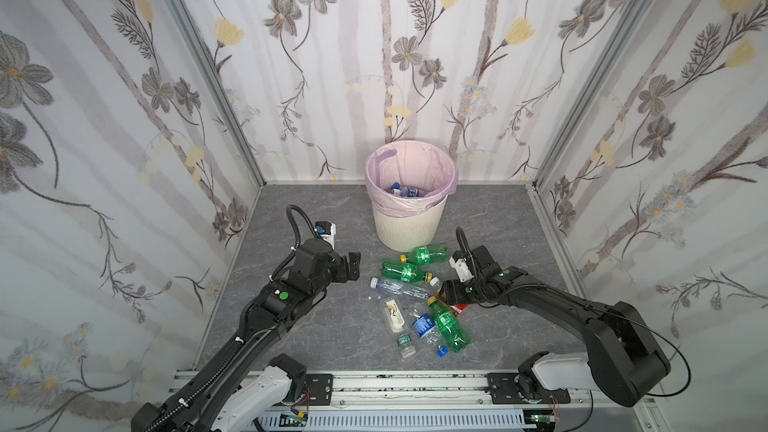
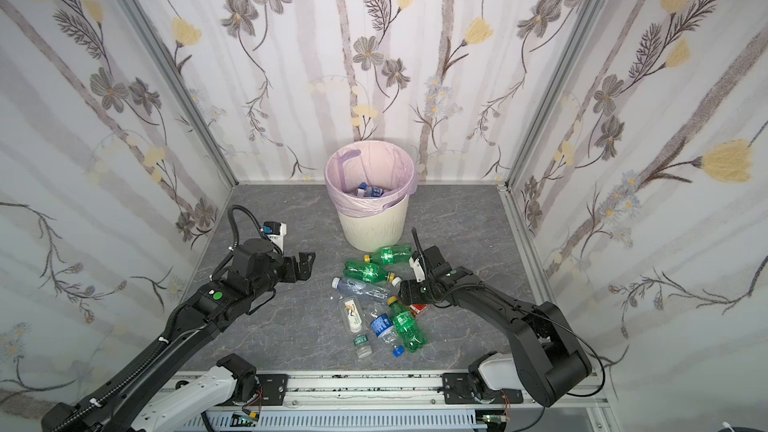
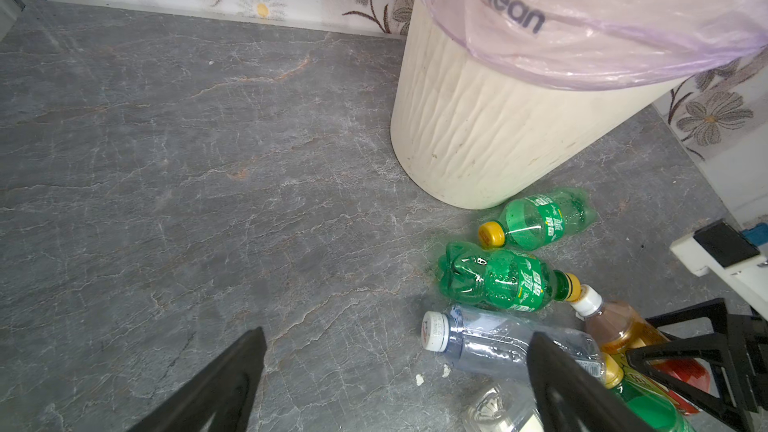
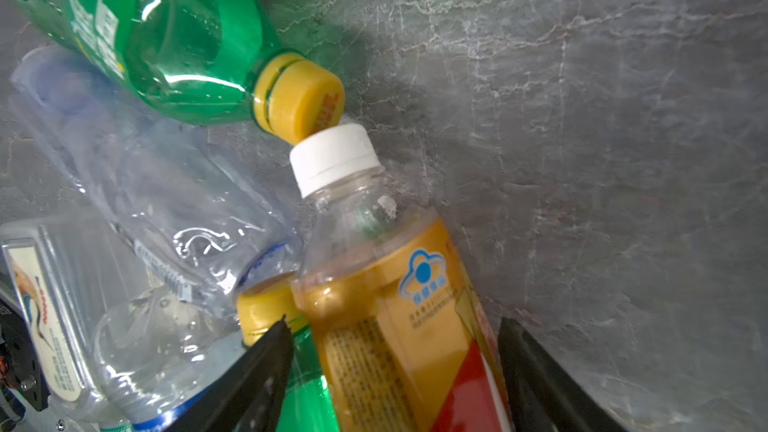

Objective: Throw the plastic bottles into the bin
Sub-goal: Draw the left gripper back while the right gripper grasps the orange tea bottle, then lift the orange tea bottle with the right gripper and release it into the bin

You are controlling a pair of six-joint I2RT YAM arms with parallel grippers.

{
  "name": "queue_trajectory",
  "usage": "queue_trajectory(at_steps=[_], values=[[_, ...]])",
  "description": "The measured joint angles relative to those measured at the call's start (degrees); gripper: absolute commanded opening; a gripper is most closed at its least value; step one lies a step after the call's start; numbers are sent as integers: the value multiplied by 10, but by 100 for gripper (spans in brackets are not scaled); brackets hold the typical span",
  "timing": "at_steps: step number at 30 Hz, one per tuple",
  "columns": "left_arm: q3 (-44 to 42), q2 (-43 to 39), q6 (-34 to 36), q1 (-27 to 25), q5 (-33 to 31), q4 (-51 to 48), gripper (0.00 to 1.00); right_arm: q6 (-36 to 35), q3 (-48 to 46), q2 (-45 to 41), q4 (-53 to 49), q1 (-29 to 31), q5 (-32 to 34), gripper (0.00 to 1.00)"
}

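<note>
A loose pile of bottles point(image 1: 448, 323) lies on the surface point(image 1: 291, 326) in front of the bin point(image 1: 409, 230), from well clear of it up to its foot.

The coming move turns on the orange bottle point(image 4: 374, 251), at the pile's right edge, in front of the bin and a little to its right. It lies on its side with its long axis aimed roughly at the bin: the white cap is toward the bin and the body trails back into the right end effector point(image 4: 395, 324). That axis runs straight out along the end effector's reach, so the jaws stand one on each side of the body, across its width and low at the surface. They stand part-way apart. Whether they press the bottle I cannot tell. The white cap touches, or all but touches, the yellow cap of a green bottle point(image 4: 174, 56).

The right arm is much the nearer to this bottle. Its elbow is raised, its forearm slopes down leftward and its wrist is nearly level with the surface.

The left end effector point(image 1: 353, 265) is released, its jaws wide and empty. It hangs in front of the bin to its left, just beside the pile and pointing at it, with its arm stretched forward.

A second green bottle point(image 1: 424, 255) lies against the bin's foot. Inside the bin lie a few blue-labelled bottles.
</note>
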Motion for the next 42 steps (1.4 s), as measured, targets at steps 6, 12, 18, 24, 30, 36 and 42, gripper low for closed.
queue_trajectory(at_steps=[6, 12, 18, 24, 30, 36, 42], values=[[0, 3, 0, 0, 0, 0, 100, 14, -2, 22, 8, 2, 33, 72], [0, 4, 1, 0, 0, 0, 100, 26, 3, 33, 17, 2, 69, 66], [0, 4, 1, 0, -2, 0, 100, 32, 9, 32, 23, 1, 94, 48], [0, 4, 1, 0, -4, 0, 100, 32, 14, 10, 21, 1, 116, 48], [2, 4, 1, 0, -4, 2, 100, 27, 34, -50, 15, -2, 135, 47], [5, 9, 1, 0, -4, 4, 100, 7, 64, -152, 25, -13, 121, 45], [9, 12, 0, 0, -4, 5, 100, -21, 77, -266, 67, -31, 95, 45]])
